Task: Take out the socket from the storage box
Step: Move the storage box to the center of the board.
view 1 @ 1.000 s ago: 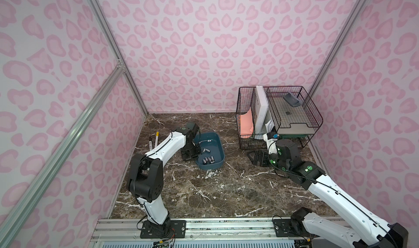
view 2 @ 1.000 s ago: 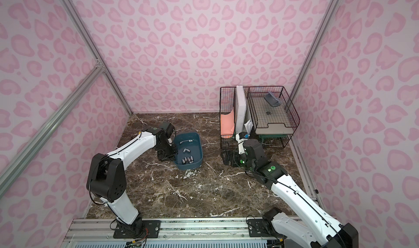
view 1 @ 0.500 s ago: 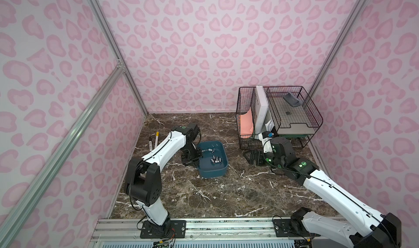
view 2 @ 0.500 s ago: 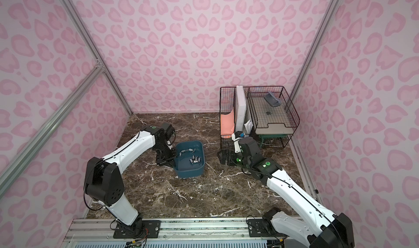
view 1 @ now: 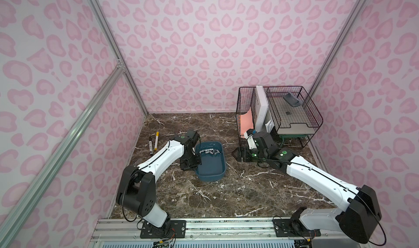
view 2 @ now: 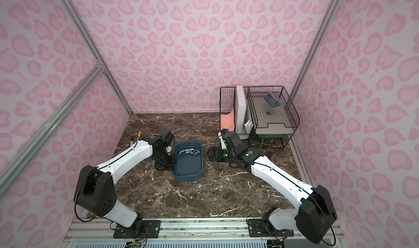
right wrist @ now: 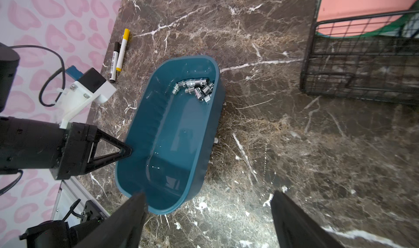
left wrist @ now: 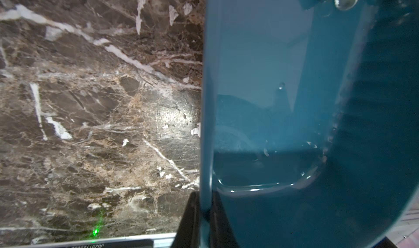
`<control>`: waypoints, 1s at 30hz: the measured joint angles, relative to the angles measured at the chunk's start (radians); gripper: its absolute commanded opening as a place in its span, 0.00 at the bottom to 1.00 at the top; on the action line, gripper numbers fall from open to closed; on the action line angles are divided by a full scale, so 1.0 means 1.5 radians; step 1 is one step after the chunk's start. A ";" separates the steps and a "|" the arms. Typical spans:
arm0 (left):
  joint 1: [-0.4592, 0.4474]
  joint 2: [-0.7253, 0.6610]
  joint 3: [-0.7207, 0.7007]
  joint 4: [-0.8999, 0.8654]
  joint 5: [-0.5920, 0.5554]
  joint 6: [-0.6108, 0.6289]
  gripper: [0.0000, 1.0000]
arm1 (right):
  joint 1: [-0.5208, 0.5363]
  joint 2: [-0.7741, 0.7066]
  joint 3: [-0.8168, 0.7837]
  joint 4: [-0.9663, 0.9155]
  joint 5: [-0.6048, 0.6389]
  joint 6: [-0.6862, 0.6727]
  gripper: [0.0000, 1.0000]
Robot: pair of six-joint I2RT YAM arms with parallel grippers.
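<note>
The storage box [view 1: 212,177] [view 2: 187,178] is a teal oblong tray on the marble floor, left of centre in both top views. Several shiny metal sockets [view 1: 208,151] [right wrist: 197,88] lie heaped at its far end. My left gripper [view 1: 194,165] [left wrist: 205,198] is shut on the box's left long rim [left wrist: 205,122], one finger inside and one outside. My right gripper [view 1: 240,155] [right wrist: 207,200] hangs open just right of the box, empty. In the right wrist view, one of its fingers [right wrist: 133,210] overlaps the box's near end. Whether the box rests flat I cannot tell.
A black wire-mesh rack [view 1: 278,115] with a pink folder, white papers and a grey object stands at the back right, close behind my right arm. Two markers [view 1: 153,142] [right wrist: 120,52] lie by the left wall. Pink walls close in three sides.
The left gripper has dragged and turned the box nearer to the front, and the sockets have slid to its far end. The right gripper has moved left toward the box.
</note>
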 measured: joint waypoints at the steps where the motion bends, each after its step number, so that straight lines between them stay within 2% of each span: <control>1: -0.002 -0.007 -0.012 0.011 -0.004 0.001 0.00 | 0.006 0.014 0.008 0.004 0.000 0.002 0.87; 9: -0.011 -0.052 -0.090 0.087 -0.034 0.005 0.02 | 0.058 0.146 0.089 0.043 0.022 0.006 0.77; 11: -0.013 -0.061 -0.103 0.101 -0.038 0.008 0.10 | 0.069 0.175 0.107 0.055 0.026 0.002 0.76; 20: -0.013 -0.106 -0.135 0.132 -0.052 0.017 0.34 | 0.081 0.285 0.175 0.079 0.049 -0.056 0.63; 25: -0.013 -0.134 -0.133 0.127 -0.068 0.019 0.34 | 0.080 0.349 0.242 0.070 0.051 -0.106 0.55; 30: -0.011 -0.185 -0.121 0.113 -0.084 0.025 0.36 | 0.081 0.407 0.301 0.043 0.051 -0.162 0.52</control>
